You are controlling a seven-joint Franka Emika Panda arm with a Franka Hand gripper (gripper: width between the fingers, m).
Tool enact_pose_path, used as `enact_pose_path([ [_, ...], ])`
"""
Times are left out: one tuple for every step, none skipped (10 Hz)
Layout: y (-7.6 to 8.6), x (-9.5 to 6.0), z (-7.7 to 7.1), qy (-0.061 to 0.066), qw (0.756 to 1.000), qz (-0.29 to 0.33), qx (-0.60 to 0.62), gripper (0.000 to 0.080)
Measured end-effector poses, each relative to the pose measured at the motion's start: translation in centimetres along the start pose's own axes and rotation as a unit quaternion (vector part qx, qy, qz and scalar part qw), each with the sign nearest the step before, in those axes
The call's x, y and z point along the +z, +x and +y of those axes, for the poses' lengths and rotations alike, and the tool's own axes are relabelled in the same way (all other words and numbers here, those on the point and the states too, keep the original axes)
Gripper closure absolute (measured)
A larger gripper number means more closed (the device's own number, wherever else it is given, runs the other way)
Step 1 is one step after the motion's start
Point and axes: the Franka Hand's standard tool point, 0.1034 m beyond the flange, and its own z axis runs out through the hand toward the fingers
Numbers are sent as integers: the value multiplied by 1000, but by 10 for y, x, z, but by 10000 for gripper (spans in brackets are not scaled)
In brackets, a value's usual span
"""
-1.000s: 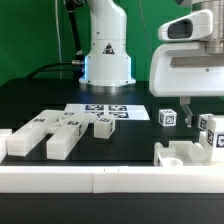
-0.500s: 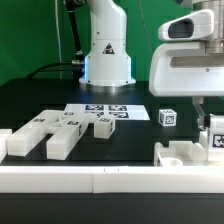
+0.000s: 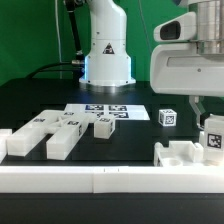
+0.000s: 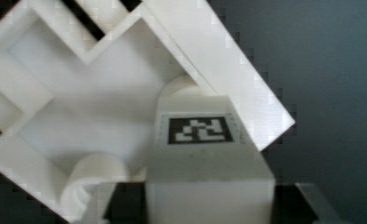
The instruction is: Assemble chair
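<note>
My gripper (image 3: 207, 115) hangs at the exterior view's right, shut on a white chair bar with a square tag (image 3: 213, 138). In the wrist view the bar (image 4: 205, 140) fills the gap of the gripper (image 4: 212, 202), with dark fingers (image 4: 127, 202) on both sides of it. Right under the bar lies a white chair part with notched cut-outs (image 4: 82, 90), which also shows in the exterior view (image 3: 185, 154). Several white slabs and bars (image 3: 40, 134) lie at the left, with a small block (image 3: 102, 127) next to them. A tagged cube (image 3: 167, 117) stands at mid-right.
The long white border rail (image 3: 100, 181) runs along the front edge. The marker board (image 3: 105, 111) lies flat behind the loose parts. The robot's base (image 3: 106, 55) stands at the back centre on the black table.
The gripper has closed on the bar above the notched part at the right. The other parts have not moved.
</note>
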Motion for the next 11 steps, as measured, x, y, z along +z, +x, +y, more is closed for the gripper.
enact_pose_path([
  [-1,0,0,2,998,3,60,510],
  [-3,0,0,2,993,3,118,509],
  [-5,1,-1,1,987,4,161,509],
  [-6,1,-2,1,976,3,219,509],
  [-7,1,-3,3,960,1,281,509],
  [-7,1,-3,4,944,0,329,509],
  [-8,1,-4,4,932,0,363,509],
  [-8,1,-5,5,922,0,387,509],
  [-9,1,-6,5,912,0,410,509],
  [-9,1,-5,5,912,0,411,509],
  [-9,1,-5,5,916,0,402,396],
])
